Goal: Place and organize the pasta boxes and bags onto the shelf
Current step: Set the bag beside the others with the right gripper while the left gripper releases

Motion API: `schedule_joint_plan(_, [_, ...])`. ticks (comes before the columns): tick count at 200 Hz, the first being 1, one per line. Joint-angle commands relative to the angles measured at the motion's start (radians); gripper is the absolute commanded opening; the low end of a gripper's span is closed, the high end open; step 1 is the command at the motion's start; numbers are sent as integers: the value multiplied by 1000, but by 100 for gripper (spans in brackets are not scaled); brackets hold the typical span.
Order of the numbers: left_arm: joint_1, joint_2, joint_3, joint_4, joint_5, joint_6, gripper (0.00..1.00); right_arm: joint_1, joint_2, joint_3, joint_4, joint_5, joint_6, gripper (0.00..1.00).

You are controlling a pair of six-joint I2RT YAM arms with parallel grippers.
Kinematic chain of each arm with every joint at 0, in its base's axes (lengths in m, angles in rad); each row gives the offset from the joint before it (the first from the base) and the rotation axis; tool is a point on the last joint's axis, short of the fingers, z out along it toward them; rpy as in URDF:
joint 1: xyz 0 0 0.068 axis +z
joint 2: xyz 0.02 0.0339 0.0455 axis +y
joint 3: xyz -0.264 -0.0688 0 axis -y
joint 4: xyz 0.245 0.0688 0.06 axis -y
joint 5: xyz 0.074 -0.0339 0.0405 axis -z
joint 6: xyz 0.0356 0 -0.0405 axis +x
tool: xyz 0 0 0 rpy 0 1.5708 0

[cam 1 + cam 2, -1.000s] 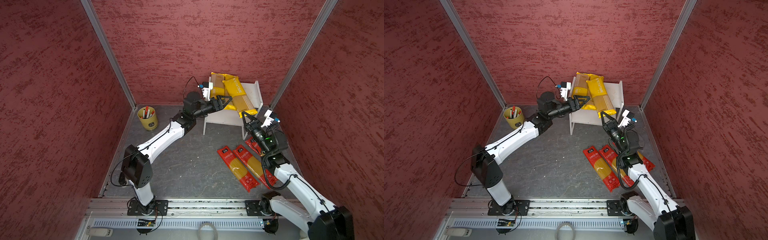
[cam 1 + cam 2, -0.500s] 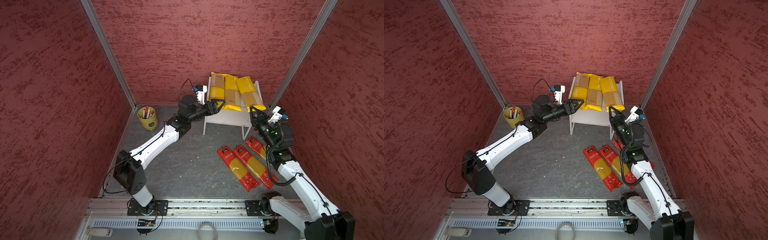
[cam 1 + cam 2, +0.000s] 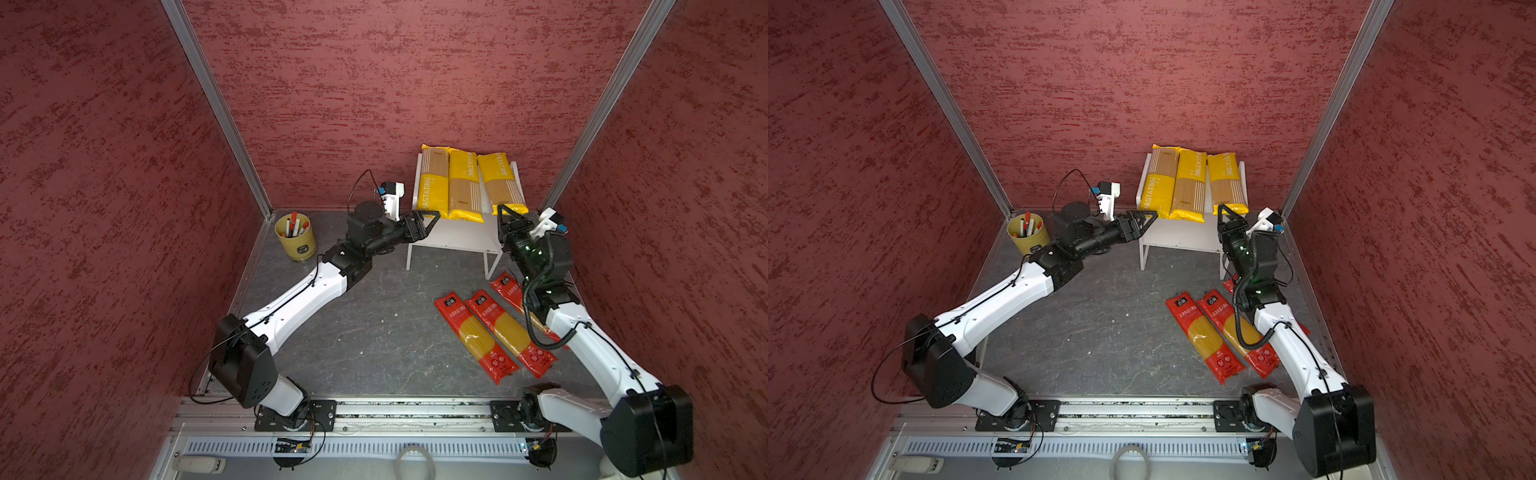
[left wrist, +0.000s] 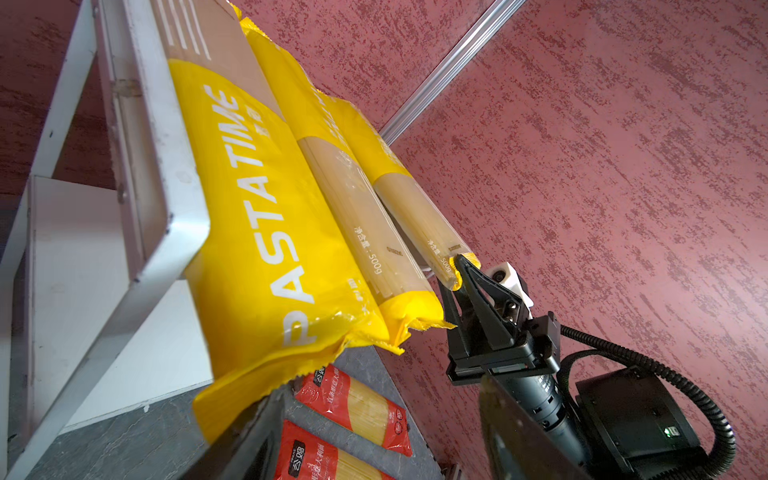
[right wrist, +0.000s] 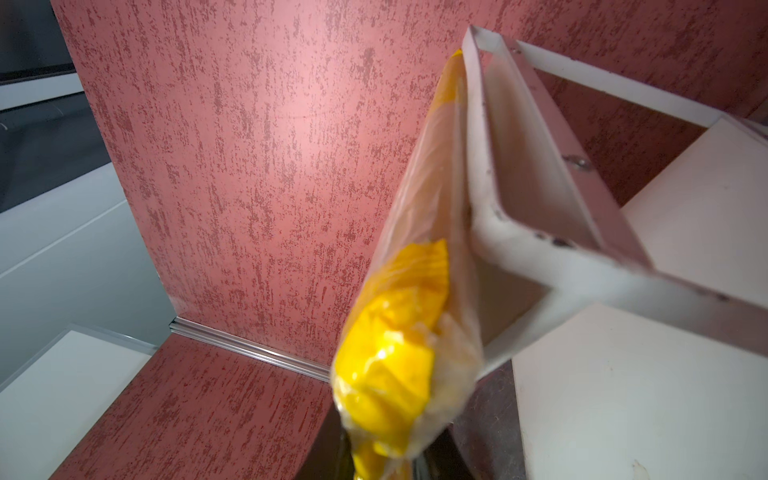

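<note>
The right gripper (image 3: 508, 211) is clamped on the crimped near end of a long yellow plastic PASTATIME pasta pack (image 3: 500, 183). The left wrist view shows its black jaws pinching that yellow seal. The pack lies lengthwise along the right edge of the top board of the small white two-tier shelf (image 3: 453, 239), and its held end overhangs the front edge.

The step in hand looks like settling this third yellow pack. To do it well, nudge the pack straight, parallel to its neighbours and inside the board's right edge. Then part the jaws and draw back level, so the seal does not drag the pack off.

Beside it, two more yellow packs (image 3: 464, 183) lie touching each other and fill the board out to its left edge, with a slim gap before the held one. The left gripper (image 3: 430, 216) has its jaws apart and empty, just beside the front left corner of the top board.

Three long red packs with clear spaghetti middles (image 3: 473, 332) lie on the grey tabletop (image 3: 374, 332) near its right edge, partly under the right arm — well apart from both grippers and not yet shelved.
</note>
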Motion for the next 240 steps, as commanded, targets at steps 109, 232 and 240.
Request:
schedule_joint_plan(109, [15, -26, -63, 12, -15, 7, 73, -18, -107, -12, -65, -94, -35, 45])
schedule_joint_plan(232, [-14, -54, -144, 54, -27, 5, 73, -97, -109, 1, -100, -241, -24, 63])
schedule_joint_plan(240, [-20, -55, -149, 56, -30, 14, 73, -105, -128, 1, -135, -246, -43, 65])
